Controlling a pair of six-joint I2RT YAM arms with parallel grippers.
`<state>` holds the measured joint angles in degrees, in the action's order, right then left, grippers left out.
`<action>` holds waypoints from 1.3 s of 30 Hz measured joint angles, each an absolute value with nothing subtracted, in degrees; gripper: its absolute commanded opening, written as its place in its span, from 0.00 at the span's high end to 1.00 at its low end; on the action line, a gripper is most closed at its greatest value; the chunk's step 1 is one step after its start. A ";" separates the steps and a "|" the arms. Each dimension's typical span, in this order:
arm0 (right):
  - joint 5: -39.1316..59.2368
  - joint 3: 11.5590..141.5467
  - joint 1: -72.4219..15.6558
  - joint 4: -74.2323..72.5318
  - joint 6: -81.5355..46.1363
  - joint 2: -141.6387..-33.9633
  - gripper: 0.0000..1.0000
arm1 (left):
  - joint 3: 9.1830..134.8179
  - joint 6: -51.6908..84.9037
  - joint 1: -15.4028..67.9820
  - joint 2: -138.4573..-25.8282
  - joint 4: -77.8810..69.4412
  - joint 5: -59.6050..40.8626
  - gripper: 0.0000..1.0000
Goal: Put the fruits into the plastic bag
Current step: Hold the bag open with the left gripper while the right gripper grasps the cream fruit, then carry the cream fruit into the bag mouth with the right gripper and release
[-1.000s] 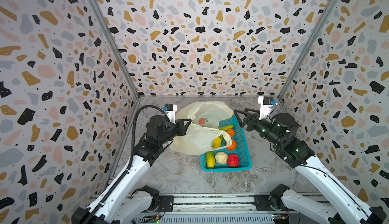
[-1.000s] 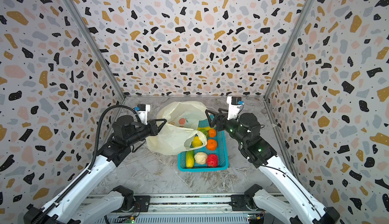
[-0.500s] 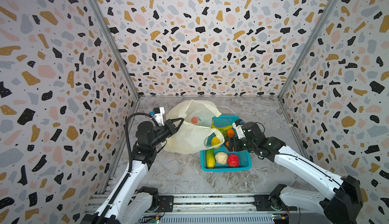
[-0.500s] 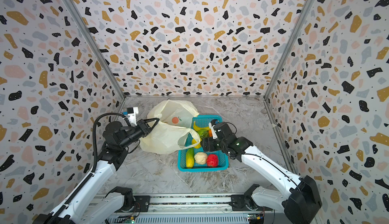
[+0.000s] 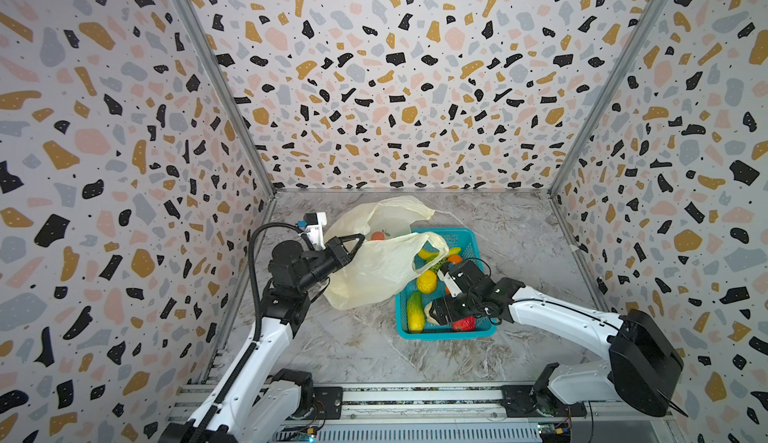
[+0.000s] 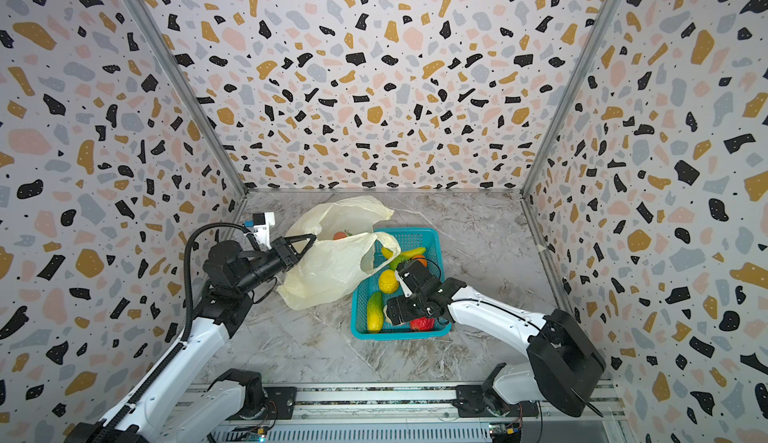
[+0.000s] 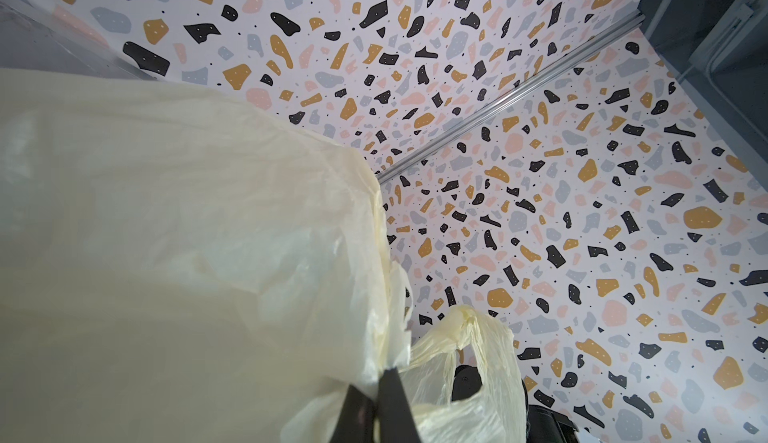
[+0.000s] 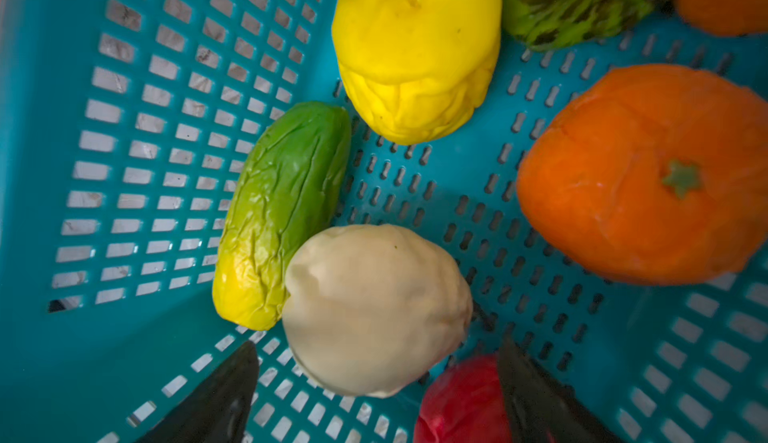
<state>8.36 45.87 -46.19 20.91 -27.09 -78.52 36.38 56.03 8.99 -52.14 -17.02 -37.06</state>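
The left gripper (image 5: 358, 240) was closed on the edge of the bag (image 5: 374, 272), which lay just beside the basket (image 5: 446, 332). The right gripper (image 8: 376, 343) stood wide open inside the basket, one jaw on each side of the cream fruit (image 8: 374, 295), gripping nothing.

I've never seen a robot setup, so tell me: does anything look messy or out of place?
Only the plastic bag: it sags crumpled, one handle loop drooping over the rim of the teal basket. No fruits have spilled outside the basket.
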 measured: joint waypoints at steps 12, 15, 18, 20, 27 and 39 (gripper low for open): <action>5.98 46.22 -47.62 15.81 -24.58 -84.93 0.42 | 36.38 54.13 8.99 -52.12 -14.98 -37.06 1.00; 5.67 46.33 -47.70 15.44 -24.47 -85.08 0.70 | 36.38 53.87 8.99 -52.12 -14.94 -37.06 1.00; 5.50 46.33 -47.66 15.35 -24.43 -84.62 0.78 | 36.38 53.60 8.99 -52.12 -14.83 -37.06 1.00; 5.39 46.30 -47.27 15.97 -24.47 -83.64 0.78 | 36.38 53.52 8.99 -52.12 -14.63 -37.06 1.00; 4.97 47.81 -39.66 19.64 -23.83 -71.96 0.78 | 36.38 52.88 8.99 -52.12 -14.59 -37.45 1.00; 4.34 60.58 -32.27 10.83 -20.14 -66.54 0.78 | 36.38 49.67 8.99 -51.99 -14.02 -39.57 1.00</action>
